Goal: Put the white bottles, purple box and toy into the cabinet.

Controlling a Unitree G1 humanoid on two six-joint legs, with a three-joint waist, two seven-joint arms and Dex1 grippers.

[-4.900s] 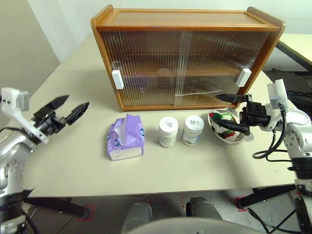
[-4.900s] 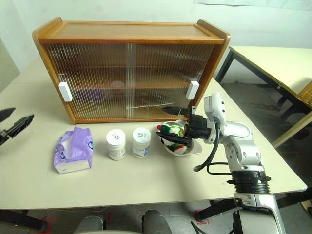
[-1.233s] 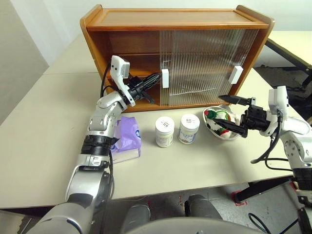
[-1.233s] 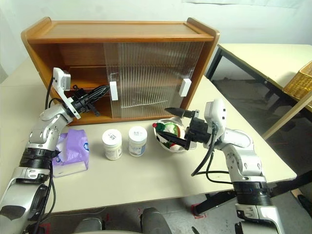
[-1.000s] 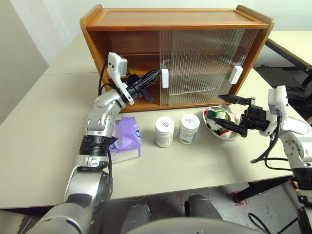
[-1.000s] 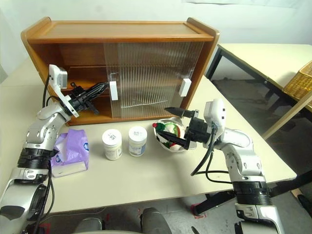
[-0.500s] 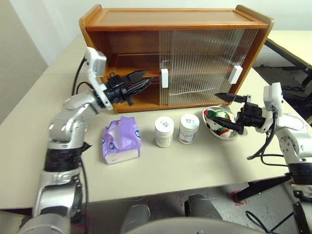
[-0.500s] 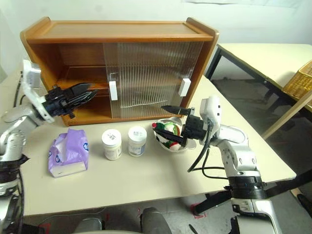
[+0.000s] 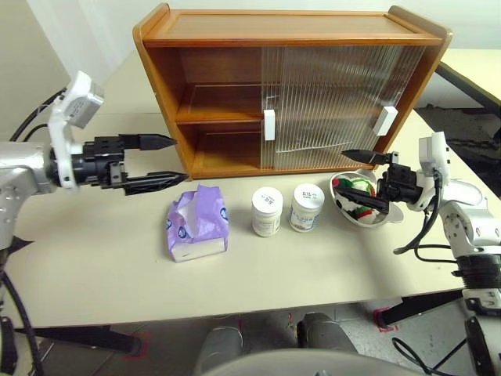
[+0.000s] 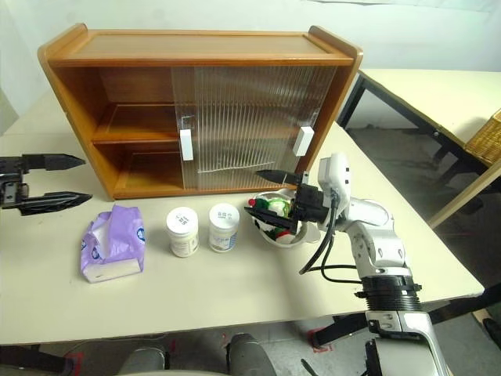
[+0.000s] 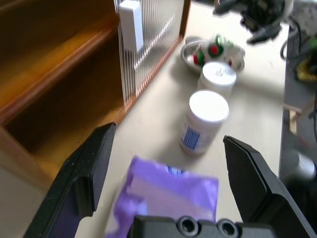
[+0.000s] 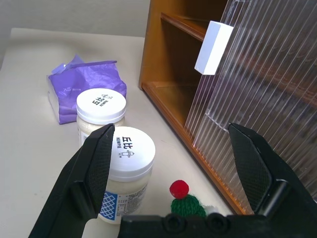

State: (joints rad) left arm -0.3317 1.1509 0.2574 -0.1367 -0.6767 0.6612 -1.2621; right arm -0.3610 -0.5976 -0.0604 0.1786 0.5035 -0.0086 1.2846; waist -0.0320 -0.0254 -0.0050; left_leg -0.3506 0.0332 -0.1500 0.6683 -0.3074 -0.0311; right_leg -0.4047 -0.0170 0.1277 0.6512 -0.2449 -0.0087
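None of the four things had gone into the cabinet [image 9: 227, 47] yet. It stood at the back of the table [image 9: 102, 258], a wide wooden case with two shelves. Its left half was uncovered, both ribbed sliding doors [image 9: 337, 102] sitting over the right half, and both visible shelves on the left were bare. So the way in was ready, and all the loading was left to do.

In front of the open half lay the purple box [image 9: 197, 227], a soft crinkled tissue pack. Just to its right stood the two white bottles [image 9: 268, 211], side by side and close together. Right again, near the cabinet's right corner, the toy [image 9: 358, 197] sat in a shiny metal bowl [image 9: 344, 213].

The left gripper [image 9: 160, 160] hung above the table to the left of the cabinet, fingers spread wide and empty, pointing toward the open side. The right gripper [image 9: 356, 176] hovered at the bowl, fingers also wide apart, one above the toy and one lower beside it, holding nothing.
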